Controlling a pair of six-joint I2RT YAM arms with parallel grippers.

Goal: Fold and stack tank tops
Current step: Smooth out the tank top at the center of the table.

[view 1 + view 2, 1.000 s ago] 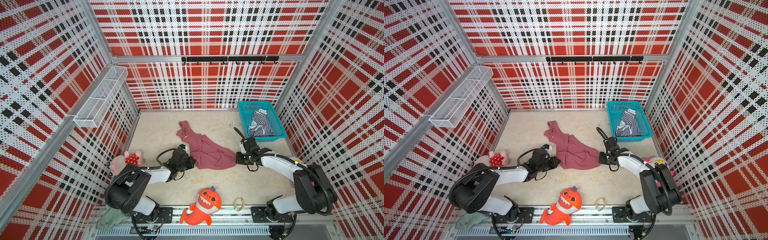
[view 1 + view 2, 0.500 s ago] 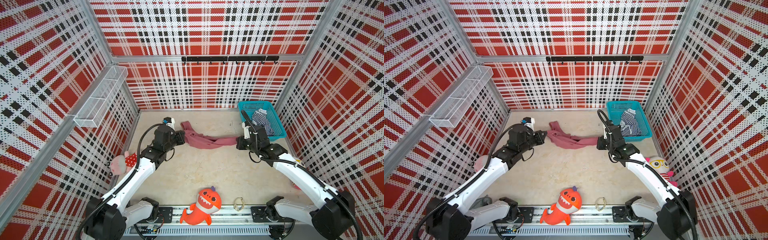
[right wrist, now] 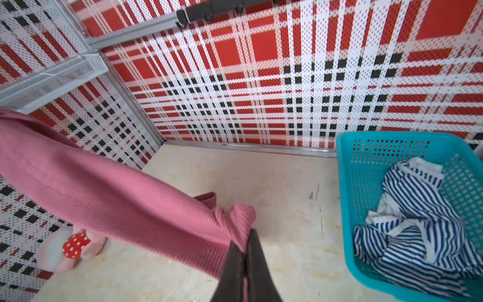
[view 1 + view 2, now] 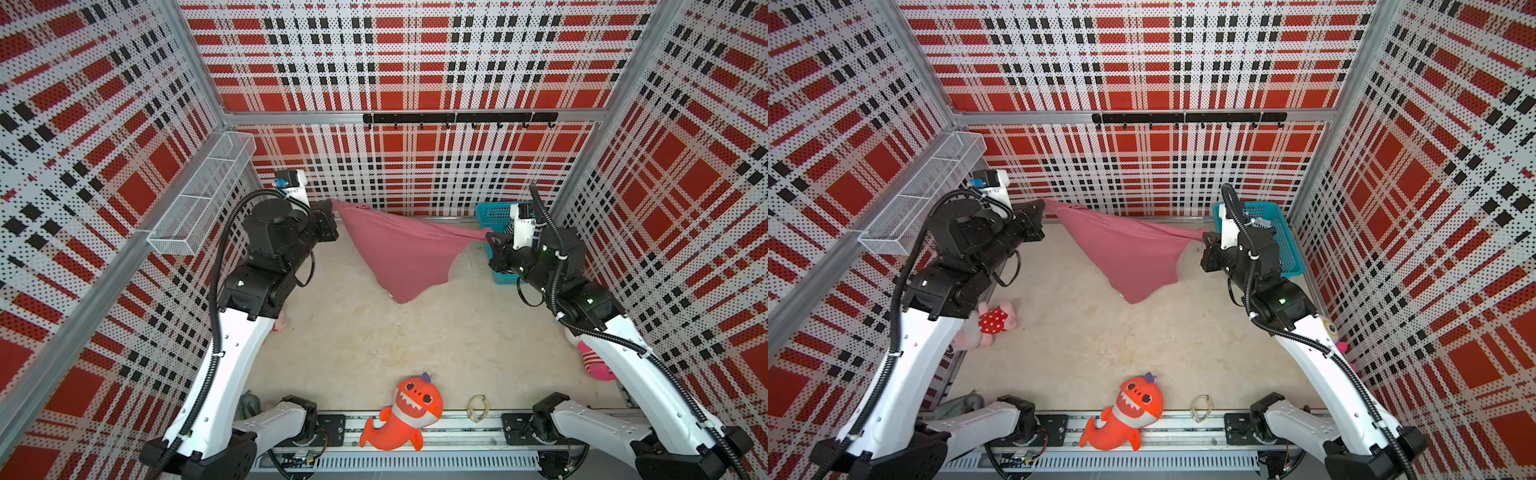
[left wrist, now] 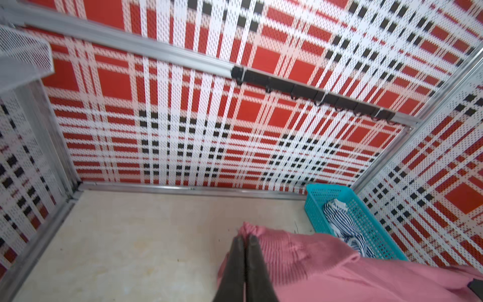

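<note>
Dusty maroon-pink ribbed-knit tank top point(image 4: 399, 253): upper centre of frame in both top views, raised and stretched between both arms, lowest point sagging toward beige tabletop point(image 4: 374, 345); contact with the tabletop cannot be told.

Left gripper point(image 5: 244, 239): black fingers point(image 5: 234, 264) pressed together, pinching one corner of pink fabric.

Right gripper point(image 3: 245, 241): fingers point(image 3: 232, 266) clamped on bunched opposite corner.

Navy-and-white striped tank top point(image 3: 407, 235): crumpled inside teal perforated plastic basket point(image 3: 345, 183), upper right of frame in a top view point(image 4: 1289, 237), just behind right gripper.
</note>
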